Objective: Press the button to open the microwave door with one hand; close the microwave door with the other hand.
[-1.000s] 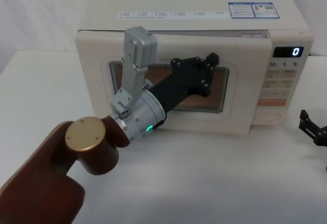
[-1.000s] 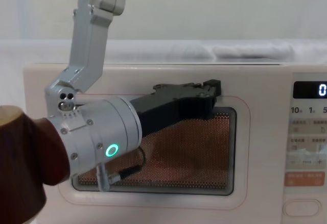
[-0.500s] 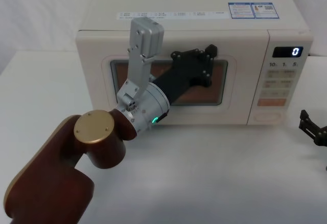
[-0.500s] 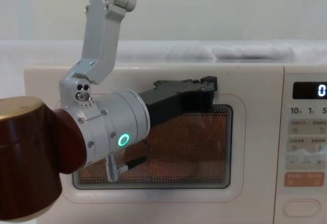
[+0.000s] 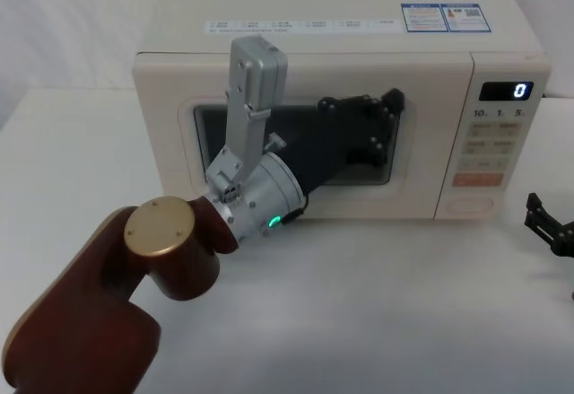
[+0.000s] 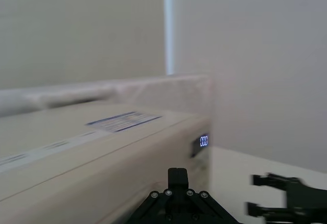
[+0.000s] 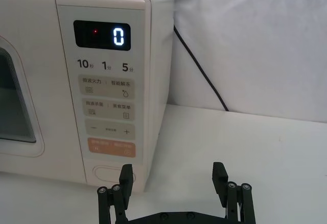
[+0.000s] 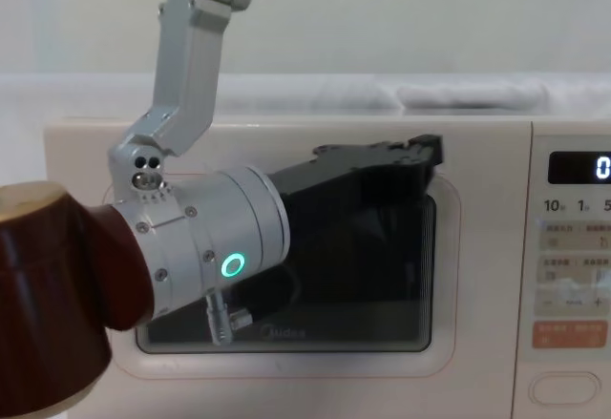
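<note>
Since a second ago the microwave door point(image 5: 296, 147) has swung from ajar to flush with the cabinet, its window has gone dark, and your left gripper point(image 5: 381, 125) has slid toward the 3 o'clock edge of the window. It now lies flat against the upper part of that edge; whether its fingers are spread or pressed together you cannot tell.

The right gripper point(image 7: 173, 185) waits with fingers spread, empty, above the table at about 4 o'clock of the microwave. The button point(image 7: 110, 174) sits just ahead of it, at the foot of the control panel.

Judge the door as a stiff, light, hinged panel. It needs a flat push, not a pinch. Push near the latch side, on the cream frame rather than the window, which may flex. The oven itself looks heavy enough to stay put.

The table point(image 5: 404, 322) is white, smooth and matte. A pale wall point(image 8: 430, 18) stands close behind.
</note>
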Controlling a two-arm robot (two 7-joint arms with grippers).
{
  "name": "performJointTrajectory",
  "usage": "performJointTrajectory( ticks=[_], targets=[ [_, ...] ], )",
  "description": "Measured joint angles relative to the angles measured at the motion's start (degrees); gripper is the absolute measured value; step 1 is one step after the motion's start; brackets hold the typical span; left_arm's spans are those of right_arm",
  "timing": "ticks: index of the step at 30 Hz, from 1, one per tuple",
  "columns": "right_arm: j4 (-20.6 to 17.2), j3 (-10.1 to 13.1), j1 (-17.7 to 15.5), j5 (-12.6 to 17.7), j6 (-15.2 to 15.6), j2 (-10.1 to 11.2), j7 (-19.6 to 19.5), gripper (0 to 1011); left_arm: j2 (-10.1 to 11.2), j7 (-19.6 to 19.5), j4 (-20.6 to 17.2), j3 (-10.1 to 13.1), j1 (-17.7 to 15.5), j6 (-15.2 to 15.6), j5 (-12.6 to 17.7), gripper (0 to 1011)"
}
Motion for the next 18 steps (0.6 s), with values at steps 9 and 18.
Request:
performJointTrajectory(
  ticks=[9, 18],
  targets=[
    [0.0, 0.0, 0.0, 0.0, 0.0, 0.0, 0.0, 1002, 2.7, -3.8, -3.1, 2.2, 1.2, -1.2, -2.8, 0],
    [0.0, 0.0, 0.0, 0.0, 0.0, 0.0, 0.0, 1002, 6.4, -1.6, -8.6, 2.7, 5.0, 1.3, -3.2, 0]
  ],
)
